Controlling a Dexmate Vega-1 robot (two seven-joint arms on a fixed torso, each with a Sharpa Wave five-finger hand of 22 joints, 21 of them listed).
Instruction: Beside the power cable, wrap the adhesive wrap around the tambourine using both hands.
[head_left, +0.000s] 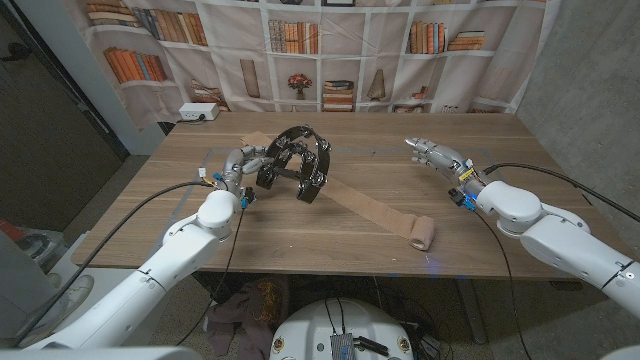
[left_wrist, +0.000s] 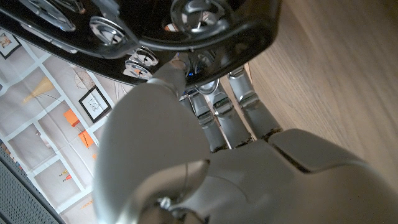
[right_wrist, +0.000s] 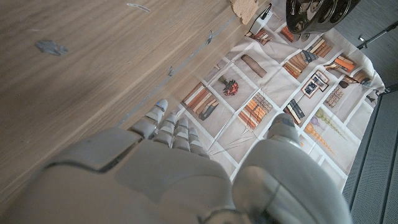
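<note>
Wooden table (head_left: 480, 215) carries some of the items I log from my remote station. Item one: black tambourine (head_left: 296, 163), held tilted in the air above the table at left of centre, its metal jingles plain in the left wrist view. Item two: tan adhesive wrap (head_left: 368, 209), a strip running from the tambourine toward the near right and ending in a small roll (head_left: 422, 233) close to the near edge; a further tan piece lies just beyond the tambourine on the far side. Item three: my left hand (head_left: 243, 167), gripping the tambourine's left rim, thumb over the frame and fingers (left_wrist: 219, 111) behind it. Item four: my right hand (head_left: 436, 153), held above the table on the right with fingers spread, holding nothing, well apart from tambourine and roll. Item five: white power strip (head_left: 197, 112) at the far left corner. Item six: bookshelf-printed curtain (head_left: 400, 50) hanging behind the table. Black cables trail along both arms. Nothing stands between the right hand and the wrap's strip.
</note>
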